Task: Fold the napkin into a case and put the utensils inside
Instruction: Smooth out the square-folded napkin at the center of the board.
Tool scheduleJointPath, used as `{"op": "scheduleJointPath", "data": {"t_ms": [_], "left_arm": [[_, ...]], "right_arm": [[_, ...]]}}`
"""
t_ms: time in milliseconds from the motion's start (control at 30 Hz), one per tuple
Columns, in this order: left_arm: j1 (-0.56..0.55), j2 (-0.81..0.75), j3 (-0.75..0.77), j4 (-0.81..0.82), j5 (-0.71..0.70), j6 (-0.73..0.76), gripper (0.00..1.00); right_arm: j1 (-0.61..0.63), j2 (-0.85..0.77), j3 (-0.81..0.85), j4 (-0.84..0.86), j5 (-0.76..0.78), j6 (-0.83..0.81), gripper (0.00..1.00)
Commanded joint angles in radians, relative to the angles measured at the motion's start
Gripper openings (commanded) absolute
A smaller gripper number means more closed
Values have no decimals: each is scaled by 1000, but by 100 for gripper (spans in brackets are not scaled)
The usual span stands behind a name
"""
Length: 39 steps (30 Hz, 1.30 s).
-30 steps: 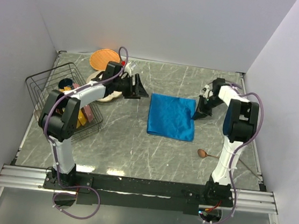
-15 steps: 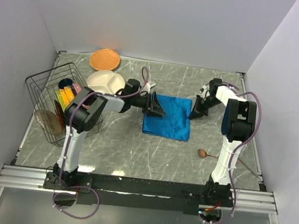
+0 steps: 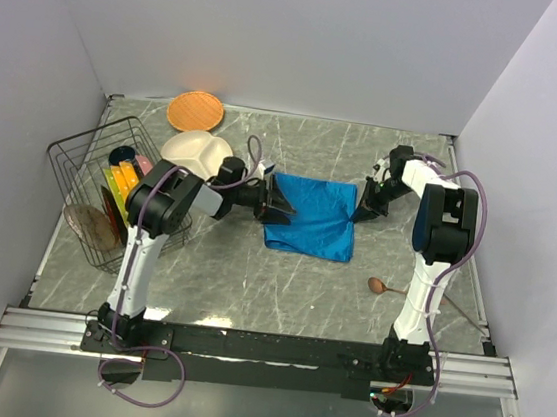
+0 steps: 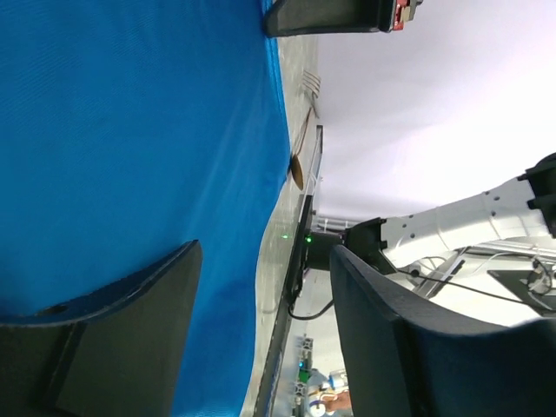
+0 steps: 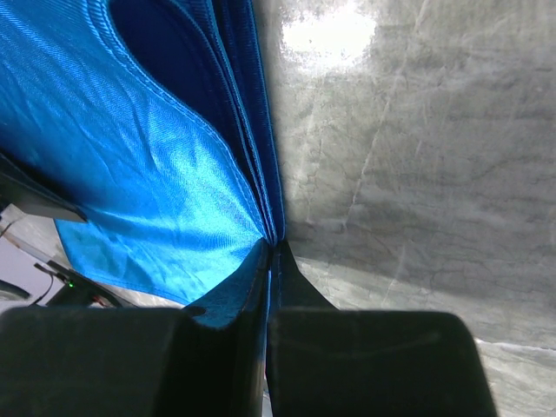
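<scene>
The bright blue napkin [image 3: 315, 223] lies folded into a rough square in the middle of the table, its layered edge showing in the right wrist view [image 5: 156, 148]. My right gripper [image 3: 363, 213] is shut on the napkin's right edge, the fingertips [image 5: 271, 248] pinching the stacked layers. At the cloth's left edge my left gripper [image 3: 289, 206] stands open [image 4: 261, 347]. One of its fingers [image 4: 130, 330] is over the blue cloth [image 4: 130, 130], and nothing is clamped. A brown wooden spoon [image 3: 377, 285] rests on the table in front of the napkin's right corner, also visible from the left wrist [image 4: 297, 169].
A wire basket [image 3: 84, 151] holding colourful plates stands at the left. A white divided plate [image 3: 197, 149] and an orange plate [image 3: 195, 110] lie behind it. White walls close in the table on three sides. The arm bases sit at the near edge.
My left gripper moved down to the napkin's left edge, then drew back slightly. The napkin shifted a little to the left. The right gripper kept its pinch.
</scene>
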Motion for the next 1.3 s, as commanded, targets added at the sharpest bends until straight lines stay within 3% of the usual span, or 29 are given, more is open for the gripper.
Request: {"op": "scheduleJointPath", "data": {"t_ms": [0,233,333,567,900,1133,1267], "left_arm": [[42,-38,-31,28,33,34,69],[13,-128,30,26,65,43,72],[-31,-124,20,138,76,-84,72],[-60,-130,-89,243,90,-196,72],[-56,-89,-190,28,36,-28,72],[-27,-145,-181,-185,36,190,73],[-25,-200,-148,-179,79,205,74]], "right_arm": [[-4,19,18,3,108,-10,0],[-3,20,20,5,82,-13,0],[0,20,20,6,73,-8,0],[4,12,17,5,84,-7,0],[4,12,14,3,118,-5,0],[-1,2,-12,20,136,-11,0],[-3,0,-11,23,116,-13,0]]}}
